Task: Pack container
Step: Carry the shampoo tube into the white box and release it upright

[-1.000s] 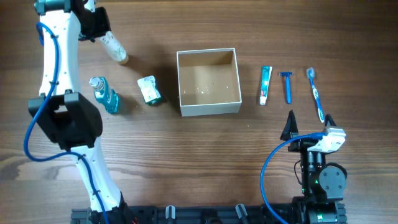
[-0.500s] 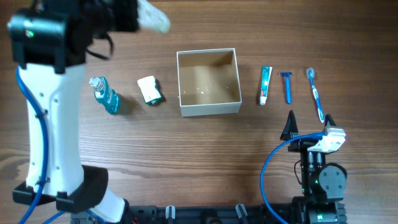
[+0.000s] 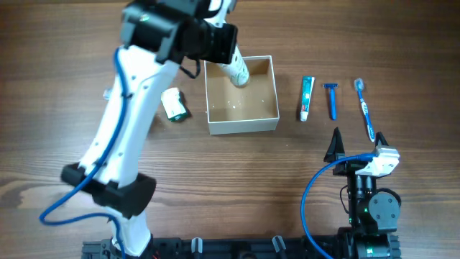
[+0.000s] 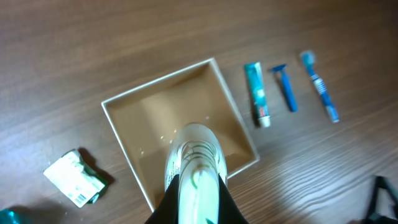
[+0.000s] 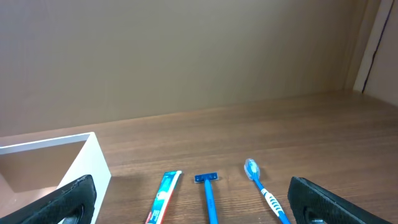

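The left gripper (image 4: 198, 200), clamped on a white bottle (image 4: 194, 155), hangs it over the container (image 3: 242, 124) near the desk's middle, likely for dropping in, while the right gripper (image 3: 356, 144) rests with fingers apart near the near-right corner.

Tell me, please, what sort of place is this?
Probably an indoor robot test bench: the cabled left arm over a wooden table, toothpaste tube, razor and toothbrush in a row beside the container, bare wall behind.
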